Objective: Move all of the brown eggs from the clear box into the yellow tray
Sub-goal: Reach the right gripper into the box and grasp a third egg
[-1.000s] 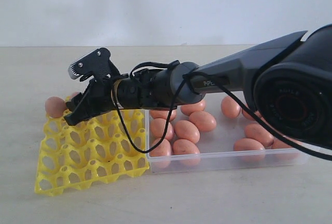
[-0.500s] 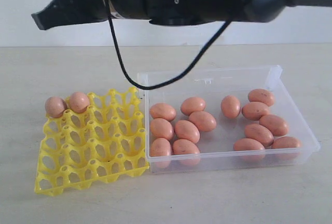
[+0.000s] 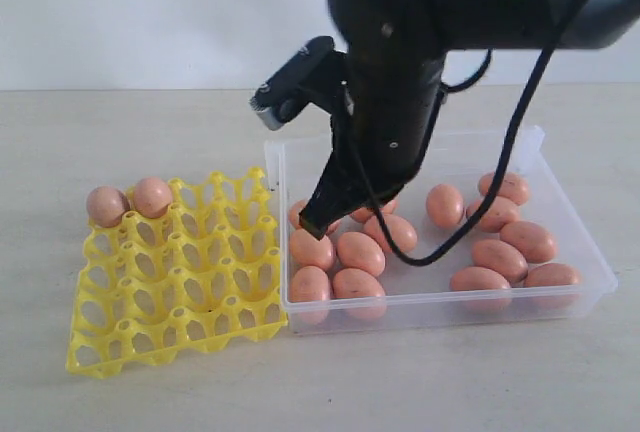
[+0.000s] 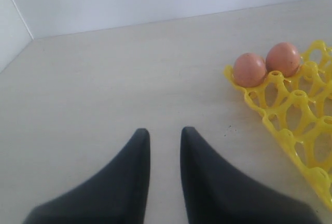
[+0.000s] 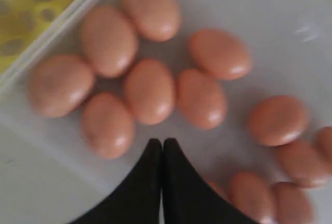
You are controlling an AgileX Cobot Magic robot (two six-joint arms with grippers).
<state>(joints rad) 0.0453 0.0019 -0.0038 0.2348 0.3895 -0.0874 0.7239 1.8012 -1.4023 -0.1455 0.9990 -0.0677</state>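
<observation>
Down it comes! The right arm has swung from high overhead and now points steeply into the clear box, where a moment ago it stretched level above everything. The right gripper hangs over the end of the box nearest the yellow tray, its black fingers pinched tight together with nothing between them. From this side I cannot tell whether the tip touches an egg; in the wrist view it sits just beside the cluster, over bare box floor.

The brown eggs mostly lie loose in the box: one bunch packed against the wall beside the tray, another spread towards the opposite end. Some are partly hidden behind the arm. Two eggs sit side by side in the tray, in the back-row cups farthest from the box. The tray itself rests flat on the table, pressed against the box's short wall.

The left gripper shows only in its own camera, over bare table beyond the tray, on the side away from the box. Its fingers stand parted, nothing held.
</observation>
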